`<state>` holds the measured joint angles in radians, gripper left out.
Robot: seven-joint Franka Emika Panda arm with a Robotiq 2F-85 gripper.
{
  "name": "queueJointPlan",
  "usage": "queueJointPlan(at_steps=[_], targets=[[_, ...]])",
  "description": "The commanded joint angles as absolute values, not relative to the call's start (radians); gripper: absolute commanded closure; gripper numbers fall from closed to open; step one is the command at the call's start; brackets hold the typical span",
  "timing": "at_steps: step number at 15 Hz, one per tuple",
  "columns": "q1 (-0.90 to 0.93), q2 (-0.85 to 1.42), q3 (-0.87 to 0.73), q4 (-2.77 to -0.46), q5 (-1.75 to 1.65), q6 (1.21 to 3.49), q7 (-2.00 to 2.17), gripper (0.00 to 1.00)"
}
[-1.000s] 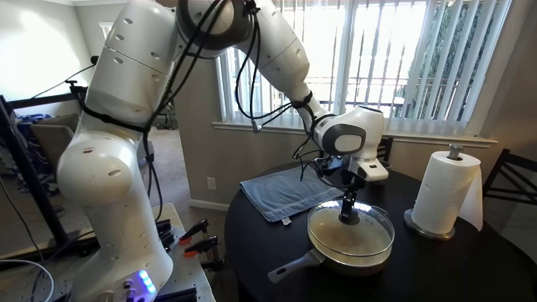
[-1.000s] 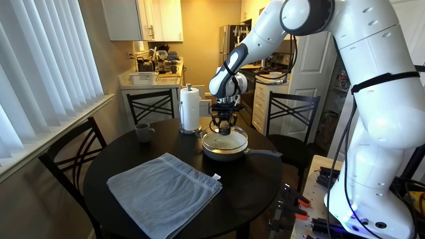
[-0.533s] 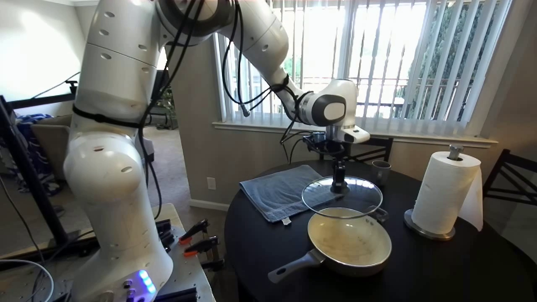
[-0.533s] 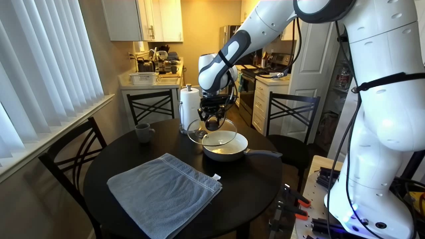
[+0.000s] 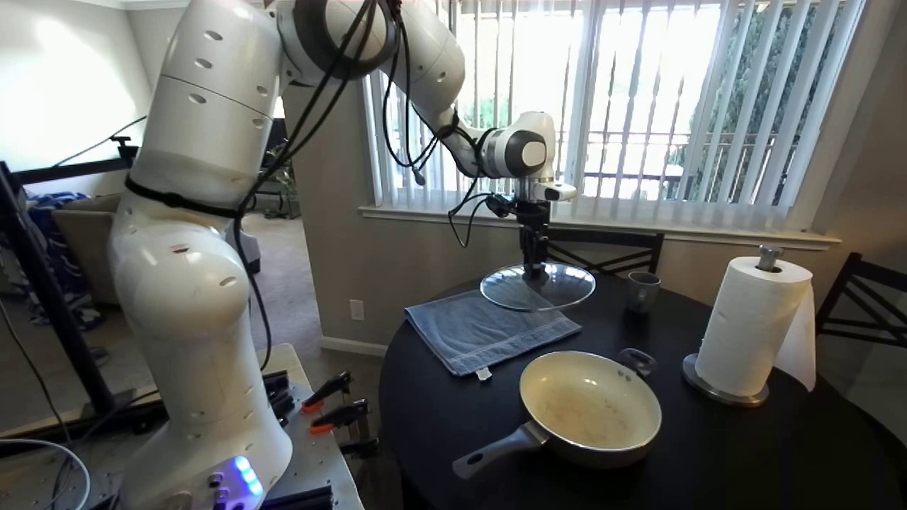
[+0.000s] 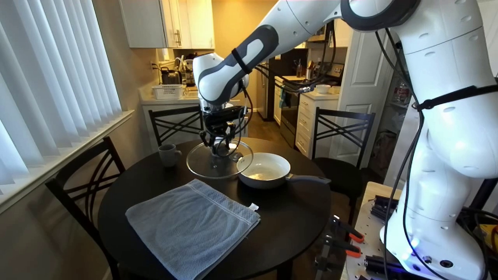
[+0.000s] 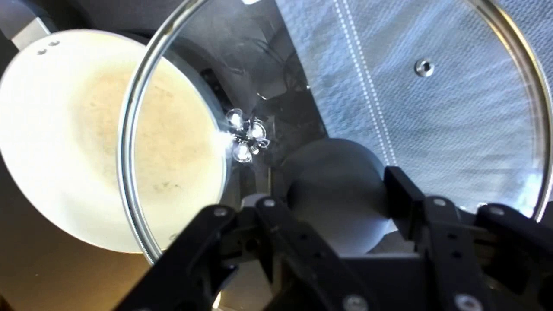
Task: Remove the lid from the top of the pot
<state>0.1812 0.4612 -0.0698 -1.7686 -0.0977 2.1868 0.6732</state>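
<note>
The lid [image 5: 565, 289], a see-through glass disc with a thin metal rim, hangs in the air, apart from the pot. It also shows in an exterior view [image 6: 206, 165] and the wrist view [image 7: 466, 125]. My gripper [image 5: 535, 268] is shut on its black knob [image 7: 341, 190], with a finger on each side in the wrist view. The pot [image 5: 592, 407] stands uncovered on the table, its cream inside bare and its long handle pointing away. It also shows in an exterior view [image 6: 268, 165]. The lid hangs beside the pot, above the table and the cloth's far part.
A folded grey-blue cloth [image 6: 194, 225] lies flat on the round dark table [image 5: 439, 425]. A grey mug [image 6: 169, 155] stands near the table's edge. A paper towel roll [image 5: 755, 326] stands beyond the pot. Dark chairs [image 6: 342, 151] surround the table.
The lid was on the pot a second ago. My gripper has lifted it by its knob and carried it up and off, towards the window and the cloth. The pot has stayed in place.
</note>
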Motion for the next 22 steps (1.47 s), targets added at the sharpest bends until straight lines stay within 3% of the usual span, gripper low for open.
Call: queueJointPlan(at_steps=[1,8,19,20,22], targets=[[0.195,0.585,-0.031,-1.594,-0.094,2.098,0.636,0.67],[0.178,0.807,0.058,-1.374,0.053,2.023,0.482,0.67],[0.246,0.959,0.008,-1.239,0.058,2.006,0.52,0.67],[0.25,0.965,0.004,-1.236,0.06,2.005,0.524,0.22],[0.254,0.964,-0.002,-1.238,0.064,2.01,0.526,0.1]])
